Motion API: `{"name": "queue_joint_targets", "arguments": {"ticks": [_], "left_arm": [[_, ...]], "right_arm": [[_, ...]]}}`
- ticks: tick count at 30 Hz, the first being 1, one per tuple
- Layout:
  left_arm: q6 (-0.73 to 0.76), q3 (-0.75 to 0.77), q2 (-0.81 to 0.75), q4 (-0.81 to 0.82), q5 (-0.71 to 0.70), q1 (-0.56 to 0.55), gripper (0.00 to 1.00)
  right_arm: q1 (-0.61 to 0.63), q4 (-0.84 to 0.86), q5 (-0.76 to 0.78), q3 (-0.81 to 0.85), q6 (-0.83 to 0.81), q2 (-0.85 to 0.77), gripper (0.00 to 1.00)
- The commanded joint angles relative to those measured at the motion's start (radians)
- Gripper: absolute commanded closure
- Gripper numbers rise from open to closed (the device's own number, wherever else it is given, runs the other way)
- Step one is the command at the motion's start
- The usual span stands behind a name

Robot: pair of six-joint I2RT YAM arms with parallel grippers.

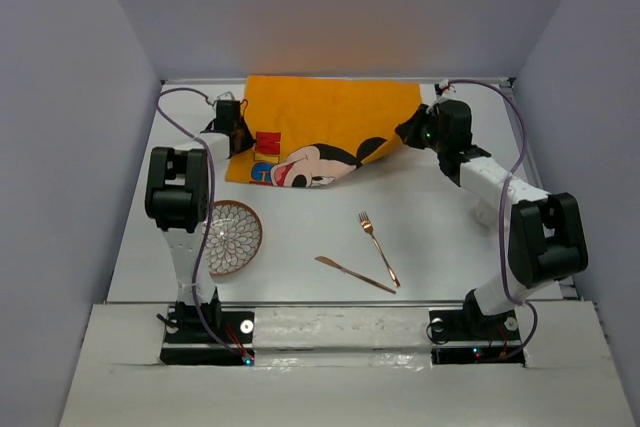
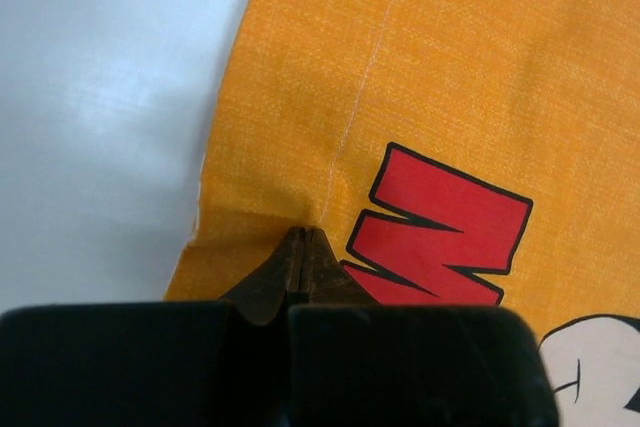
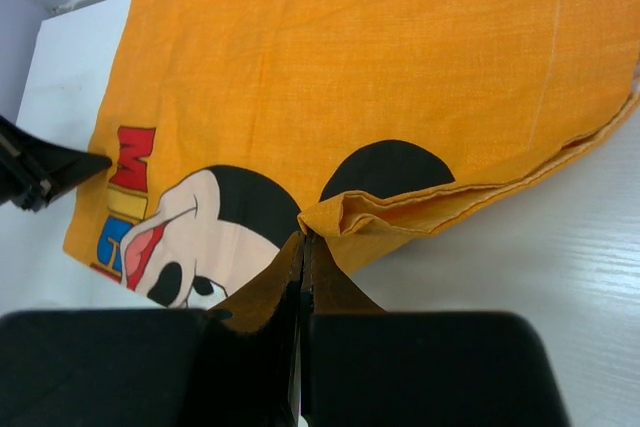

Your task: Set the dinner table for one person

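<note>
The white dinner table (image 1: 450, 237) carries an orange Mickey Mouse cloth mat (image 1: 320, 127) at its back middle. My left gripper (image 1: 242, 139) is shut, pinching the mat's left edge beside the red lettering, as the left wrist view shows (image 2: 303, 237). My right gripper (image 1: 406, 133) is shut on the mat's right near corner (image 3: 303, 239), which is lifted and folded over in a bunched flap (image 3: 400, 212). A patterned round plate (image 1: 232, 237), a copper fork (image 1: 379, 248) and a copper knife (image 1: 355, 275) lie on the table in front.
Grey walls stand close on the left, right and back of the table. The plate sits right beside the left arm's upright link (image 1: 180, 192). The fork and knife lie between the two arms, near the front edge.
</note>
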Motion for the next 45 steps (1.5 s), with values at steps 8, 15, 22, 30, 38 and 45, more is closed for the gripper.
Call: {"name": "queue_joint_targets", "arguments": {"ticks": [8, 15, 22, 30, 38, 45], "left_arm": [[-0.02, 0.277, 0.086, -0.014, 0.096, 0.009, 0.94], [-0.143, -0.284, -0.363, 0.243, 0.064, 0.055, 0.2], [-0.174, -0.562, -0.501, 0.242, 0.007, 0.089, 0.27], [-0.172, -0.516, -0.399, 0.208, -0.024, 0.09, 0.31], [-0.201, -0.467, -0.302, 0.248, -0.022, 0.09, 0.41], [-0.215, -0.445, -0.262, 0.267, -0.065, 0.09, 0.79]], "right_arm": [[-0.027, 0.052, 0.068, 0.045, -0.038, 0.052, 1.0], [-0.036, 0.047, 0.071, 0.052, -0.039, 0.086, 1.0], [-0.036, 0.05, 0.028, 0.052, -0.022, 0.081, 1.0], [-0.036, 0.052, 0.028, 0.035, -0.024, 0.057, 1.0], [-0.036, 0.052, 0.02, 0.026, -0.022, 0.038, 1.0], [-0.036, 0.053, 0.02, 0.022, -0.018, 0.017, 1.0]]}}
